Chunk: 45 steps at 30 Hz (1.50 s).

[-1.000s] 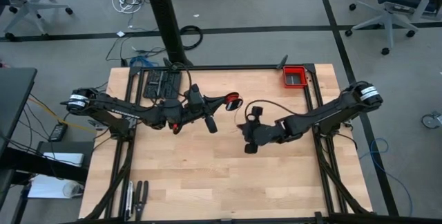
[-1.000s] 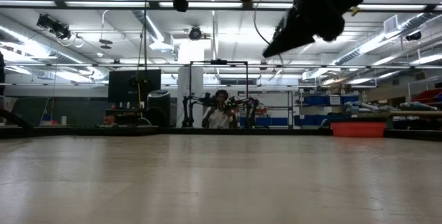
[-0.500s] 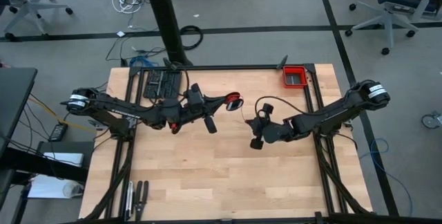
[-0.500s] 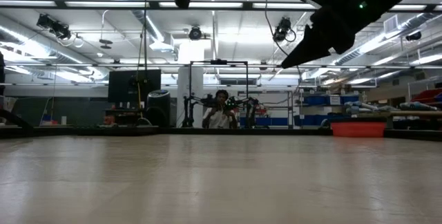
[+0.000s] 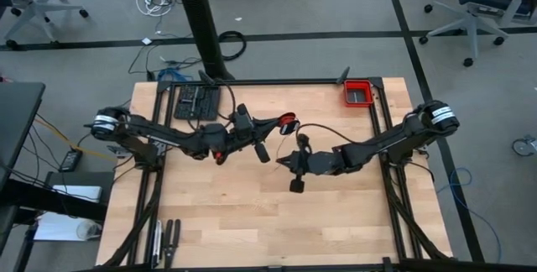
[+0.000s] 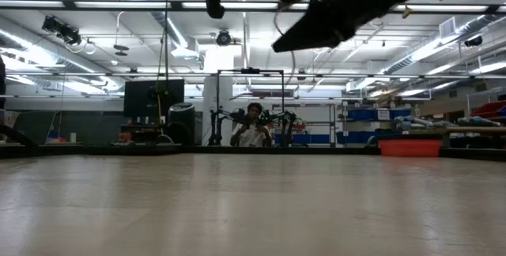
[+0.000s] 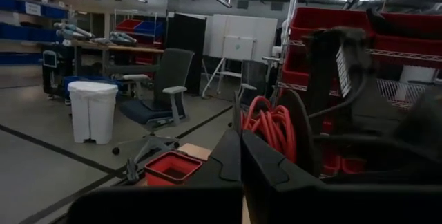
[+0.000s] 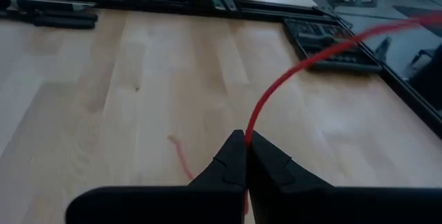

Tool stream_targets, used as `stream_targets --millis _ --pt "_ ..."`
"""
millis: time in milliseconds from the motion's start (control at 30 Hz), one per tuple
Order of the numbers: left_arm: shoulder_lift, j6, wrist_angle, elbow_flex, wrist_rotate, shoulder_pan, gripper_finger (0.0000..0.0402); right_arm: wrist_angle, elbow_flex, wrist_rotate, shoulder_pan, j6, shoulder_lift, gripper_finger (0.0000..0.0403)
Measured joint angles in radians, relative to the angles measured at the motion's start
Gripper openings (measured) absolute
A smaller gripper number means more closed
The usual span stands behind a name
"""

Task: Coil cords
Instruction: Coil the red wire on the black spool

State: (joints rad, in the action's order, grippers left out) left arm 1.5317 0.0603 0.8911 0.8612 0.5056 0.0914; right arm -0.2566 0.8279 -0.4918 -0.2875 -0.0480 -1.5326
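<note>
Cord pinched at both ends above the tabletop

Cord (image 8: 276, 89), thin and bright red, is held off the tabletop (image 5: 252, 222) between the two hands near the middle, toward the far edge. A small coiled red bundle (image 5: 288, 124) is seen at the tip of the left hand (image 5: 281, 126), whose fingers are pressed together on it. The right hand (image 8: 244, 148) is pressed together on a single strand, which rises from its fingertips and arcs away toward the left hand. A short loose tail (image 8: 181, 158) of cord is seen beneath the right hand, well above the wood.

Slipping is judged the main risk: the strand is very thin and smooth, so it could be drawn out of the right hand's pinch if the hands are moved apart too fast. The bundle could also be loosened if the strand is pulled taut against it. Should slack be let out instead, the next turn could sag and miss the bundle. Red bin (image 5: 358, 93) at the far right corner stands well apart.
</note>
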Motion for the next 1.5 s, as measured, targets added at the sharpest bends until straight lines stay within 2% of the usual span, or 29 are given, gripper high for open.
stream_targets --millis 200,633,867,1300,1500 --pt "0.046 0.003 0.026 -0.001 0.024 -0.011 0.0000 0.120 0.132 0.067 0.016 0.018 -0.034 0.0000" --pt "0.046 0.024 -0.002 -0.001 -0.043 -0.033 0.0000 0.179 0.218 0.156 0.048 0.094 -0.023 0.0000" --pt "0.046 0.008 -0.015 -0.001 -0.061 -0.035 0.0000 0.204 0.218 0.123 0.037 0.105 -0.015 0.0000" --pt "0.047 -0.053 -0.072 -0.001 -0.114 -0.040 0.0000 0.346 0.219 0.119 0.041 0.112 0.149 0.0000" --pt "0.047 -0.052 -0.075 -0.001 -0.124 -0.046 0.0000 0.360 0.218 0.099 0.041 0.121 0.195 0.0000"
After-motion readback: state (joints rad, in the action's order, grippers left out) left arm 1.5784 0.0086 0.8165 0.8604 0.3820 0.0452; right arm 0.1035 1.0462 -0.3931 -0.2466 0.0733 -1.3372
